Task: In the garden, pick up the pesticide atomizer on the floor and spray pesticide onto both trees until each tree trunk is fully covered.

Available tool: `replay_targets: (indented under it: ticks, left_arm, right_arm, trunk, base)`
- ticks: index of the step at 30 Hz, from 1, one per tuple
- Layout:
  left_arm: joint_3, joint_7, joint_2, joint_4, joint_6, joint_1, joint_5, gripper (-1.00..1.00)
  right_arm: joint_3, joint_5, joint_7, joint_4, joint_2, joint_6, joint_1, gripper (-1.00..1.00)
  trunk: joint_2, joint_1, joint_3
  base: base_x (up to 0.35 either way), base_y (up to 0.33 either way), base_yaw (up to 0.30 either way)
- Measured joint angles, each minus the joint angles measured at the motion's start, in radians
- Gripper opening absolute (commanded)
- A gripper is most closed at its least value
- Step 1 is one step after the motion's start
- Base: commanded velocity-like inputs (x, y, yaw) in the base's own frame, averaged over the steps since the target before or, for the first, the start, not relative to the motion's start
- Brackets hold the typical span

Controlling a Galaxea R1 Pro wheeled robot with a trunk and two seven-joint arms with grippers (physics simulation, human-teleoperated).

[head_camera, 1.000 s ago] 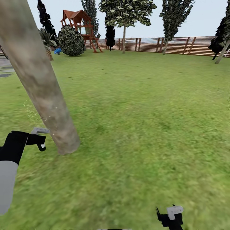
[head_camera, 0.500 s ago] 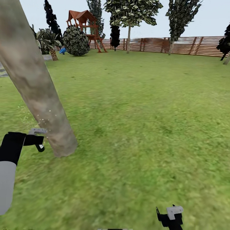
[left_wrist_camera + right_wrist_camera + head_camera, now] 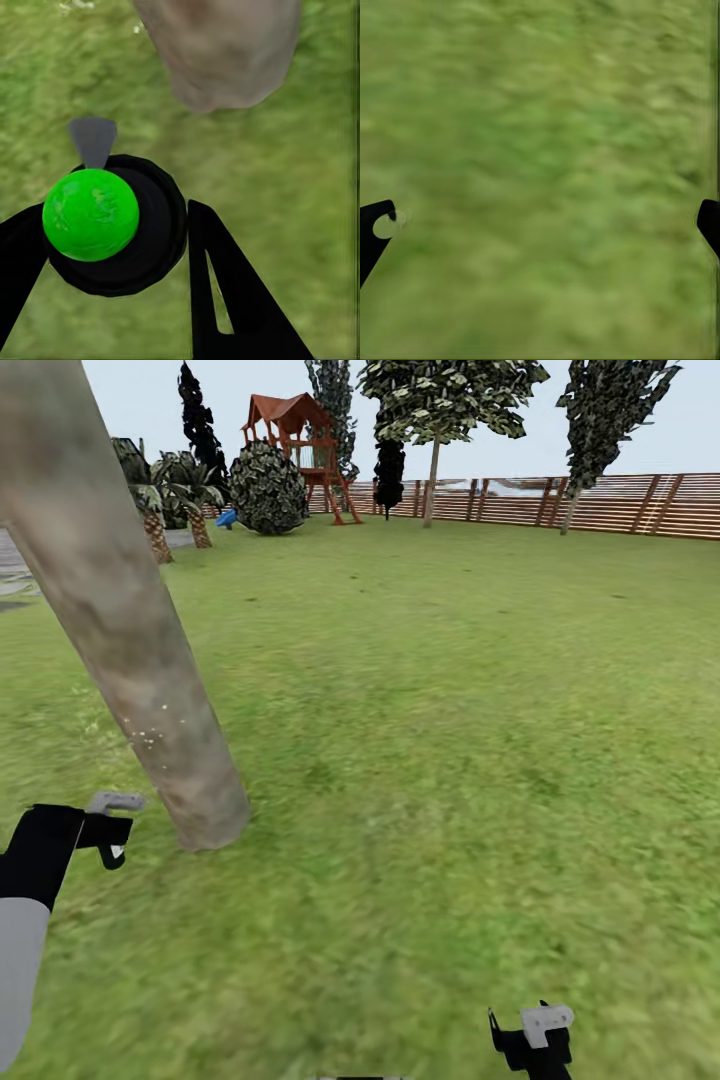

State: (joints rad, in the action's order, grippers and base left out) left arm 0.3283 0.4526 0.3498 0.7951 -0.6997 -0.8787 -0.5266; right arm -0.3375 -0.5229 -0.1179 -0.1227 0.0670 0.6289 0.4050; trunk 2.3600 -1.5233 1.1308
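The left tool (image 3: 108, 830) sits at about 8 o'clock in the head view, low over the grass lawn (image 3: 450, 760). Its fingers are pressed against the pesticide atomizer (image 3: 112, 221), seen in the left wrist view as a black round body with a bright green ball on top and a grey nozzle (image 3: 93, 140). In the head view a grey part of the left tool itself projects toward the tree trunk (image 3: 120, 620).

The tree trunk is a thick, pale grey-brown column. It leans, running from 11 o'clock at the top down to its base just beside the left tool, at the tool's 2 o'clock. Pale specks (image 3: 150, 738) dot the lower trunk. In the left wrist view the trunk base (image 3: 217, 49) lies near the nozzle tip but apart from it.

The right tool (image 3: 530, 1035) sits at 5 o'clock at the lower edge of the head view. In the right wrist view its two fingertips (image 3: 375, 225) stand spread wide, with only grass between them.

At 12 o'clock, far across the lawn, a second tall tree (image 3: 440, 410) stands before the brown slat fence (image 3: 600, 505). A red-roofed play tower (image 3: 295, 445) and a round bush (image 3: 268, 488) stand at 11 o'clock.
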Motion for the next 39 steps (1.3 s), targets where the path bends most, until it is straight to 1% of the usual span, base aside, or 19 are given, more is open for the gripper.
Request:
replay_targets:
  ticks: [3,6,9,11,13,15,16,17,18,19,21,23,24,26,32,35,37,38,39]
  left_arm:
    - [0.002,-0.001,0.002,-0.001,0.000,0.003,0.000,-1.00]
    - [0.005,-0.036,0.004,-0.004,0.002,0.058,-0.003,-1.00]
    - [0.003,-0.071,-0.001,-0.005,0.003,0.101,0.008,-1.00]
    - [0.004,-0.077,-0.029,-0.005,0.001,0.110,0.019,-1.00]
    - [0.007,-0.083,-0.056,-0.004,0.002,0.112,0.016,-1.00]
    - [0.011,-0.127,-0.087,-0.004,0.001,0.113,0.016,-1.00]
    - [0.014,-0.173,-0.099,-0.004,0.002,0.112,0.012,-1.00]
    - [0.016,-0.209,-0.102,-0.003,0.003,0.112,0.011,-1.00]
    - [0.019,-0.233,-0.100,-0.004,0.003,0.112,0.024,-1.00]
    - [0.050,-0.245,-0.100,-0.005,0.027,0.113,0.077,-1.00]
    - [0.069,-0.252,-0.107,-0.005,0.085,0.114,0.109,-1.00]
    - [0.072,-0.252,-0.112,-0.007,0.106,0.115,0.118,-1.00]
    - [0.074,-0.254,-0.132,-0.007,0.116,0.120,0.125,-1.00]
    - [0.077,-0.257,-0.148,-0.007,0.121,0.122,0.115,-1.00]
    - [0.083,-0.255,-0.142,-0.006,0.122,0.136,0.110,-1.00]
    - [0.089,-0.255,-0.120,-0.006,0.121,0.161,0.109,-1.00]
    - [0.089,-0.256,-0.117,-0.006,0.120,0.165,0.112,-1.00]
    - [0.086,-0.258,-0.125,-0.008,0.119,0.168,0.116,-1.00]
    - [0.084,-0.260,-0.143,-0.008,0.119,0.169,0.122,-1.00]
  right_arm:
    - [0.000,0.000,0.000,0.000,0.000,0.000,0.000,1.00]
    - [0.000,0.001,0.000,0.000,0.001,0.000,0.000,1.00]
    - [0.000,0.001,0.000,0.000,0.001,0.000,0.000,1.00]
    - [0.000,0.001,0.000,0.000,0.001,0.000,0.000,1.00]
    - [0.000,0.001,-0.001,0.000,0.001,0.000,0.000,1.00]
    - [0.000,0.001,-0.001,0.000,0.001,0.000,0.000,1.00]
    - [0.000,0.001,0.000,0.000,0.001,0.000,0.000,1.00]
    - [0.000,0.001,-0.001,0.000,0.001,0.000,0.000,1.00]
    - [0.000,0.001,0.000,0.000,0.001,0.000,0.000,1.00]
    - [0.000,0.001,-0.001,0.000,0.001,0.000,0.000,1.00]
    - [0.000,0.001,0.000,0.000,0.001,0.000,0.000,1.00]
    - [0.000,0.001,0.000,0.000,0.001,0.000,0.000,1.00]
    - [0.000,0.001,0.000,0.000,0.001,0.000,0.000,1.00]
    - [0.000,0.001,-0.001,0.000,0.001,0.000,0.000,1.00]
    - [-0.001,0.001,0.000,0.000,0.002,0.000,0.000,1.00]
    - [-0.001,0.001,0.000,0.000,0.002,0.000,0.000,1.00]
    - [-0.001,0.001,0.000,-0.001,0.002,0.000,0.000,1.00]
    - [-0.001,0.001,-0.001,0.000,0.002,0.000,0.000,1.00]
    - [0.000,0.001,-0.002,0.000,0.002,0.000,0.000,1.00]
  trunk:
    - [0.000,0.000,0.000]
    - [0.000,0.000,0.000]
    - [0.000,0.000,0.000]
    - [0.000,0.000,0.000]
    - [0.000,0.000,0.000]
    - [0.000,0.000,0.000]
    - [0.000,0.000,0.000]
    - [0.000,0.000,0.000]
    - [0.000,0.000,0.000]
    - [0.000,0.000,0.000]
    - [0.000,0.000,0.000]
    - [0.000,0.000,0.000]
    - [0.000,0.000,0.000]
    - [0.000,0.000,0.000]
    - [0.000,0.000,0.000]
    - [0.000,0.000,0.000]
    - [0.000,0.000,0.000]
    - [0.000,0.000,0.000]
    - [0.000,0.000,0.000]
  base:
    - [0.085,-0.168,0.000]
    - [-0.097,-0.088,0.000]
    - [-0.017,-0.014,0.017]
    - [-0.003,-0.002,0.168]
    - [-0.001,-0.001,0.247]
    - [0.000,0.000,0.271]
    - [0.000,0.000,0.274]
    - [0.000,0.000,0.275]
    - [0.000,0.000,0.230]
    - [0.000,0.000,0.121]
    - [0.016,0.000,0.051]
    - [0.191,0.000,0.017]
    - [0.302,0.000,0.004]
    - [0.328,0.000,0.001]
    - [0.338,0.005,0.000]
    - [0.331,0.083,0.000]
    - [0.128,0.050,0.009]
    - [0.006,0.002,0.232]
    - [0.003,0.001,0.254]
